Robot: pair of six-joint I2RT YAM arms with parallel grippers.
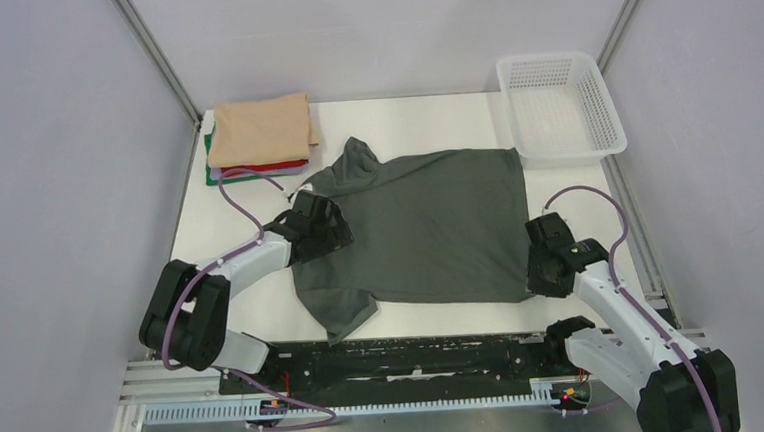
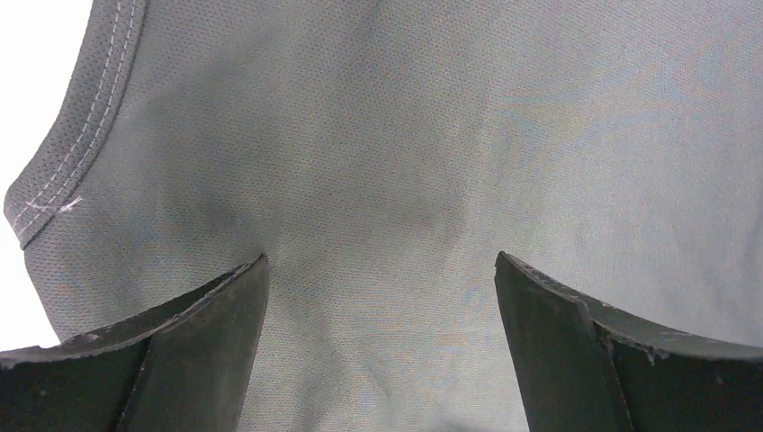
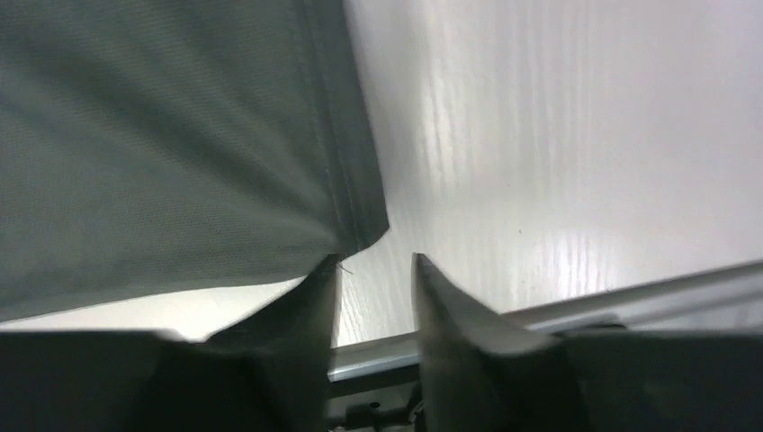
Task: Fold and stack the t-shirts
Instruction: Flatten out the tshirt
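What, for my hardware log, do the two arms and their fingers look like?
Both the left arm and right arm have white links joined by bulky black joint housings. A thin purple cable loops loosely along each. The left fingers and right fingers are matte black and wedge-shaped, tapering to pointed tips with slightly rough edges. No markings show.

Bright even light; glare on table (image 3: 558, 135); right wrist view soft, blurred
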